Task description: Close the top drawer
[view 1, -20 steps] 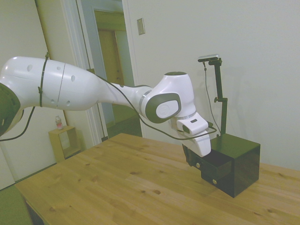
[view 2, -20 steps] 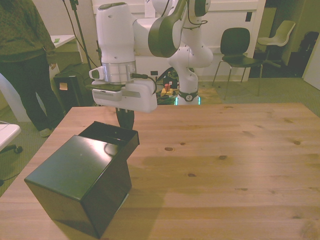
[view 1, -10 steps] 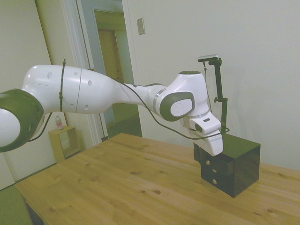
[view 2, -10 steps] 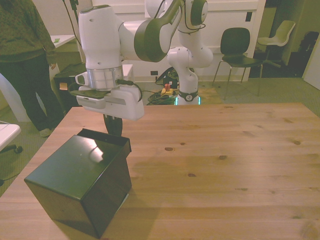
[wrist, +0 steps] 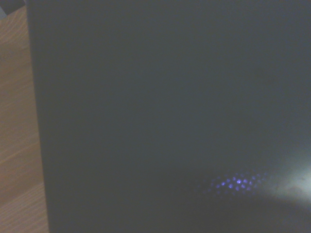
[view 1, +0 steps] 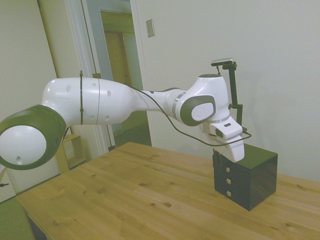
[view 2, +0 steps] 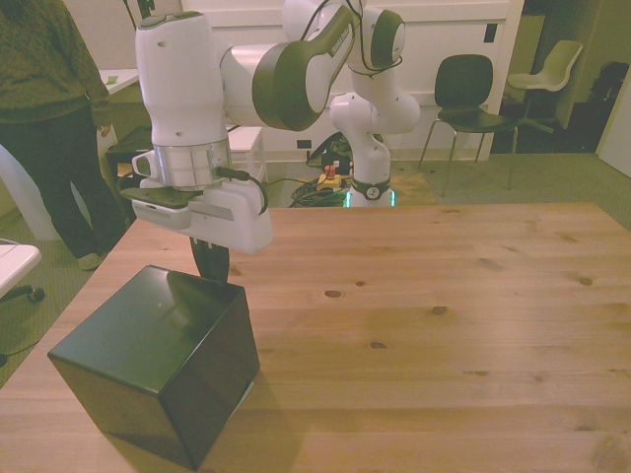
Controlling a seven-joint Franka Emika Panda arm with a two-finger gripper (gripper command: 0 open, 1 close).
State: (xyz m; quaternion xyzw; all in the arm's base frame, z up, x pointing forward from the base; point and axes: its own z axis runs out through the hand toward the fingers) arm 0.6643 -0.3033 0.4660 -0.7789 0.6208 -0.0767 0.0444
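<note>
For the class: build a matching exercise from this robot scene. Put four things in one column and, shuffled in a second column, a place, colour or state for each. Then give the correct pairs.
Things
1. top drawer
2. table
3. gripper
4. chair

Descriptions
A. pale wood with dark knots
B. stands on the floor beyond the table, dark seat and back
C. pushed in, its front level with the two drawers below
D. white with dark fingers, hangs just off the cabinet's drawer side, at its top edge

Pairs: 1-C, 2-A, 3-D, 4-B
</note>
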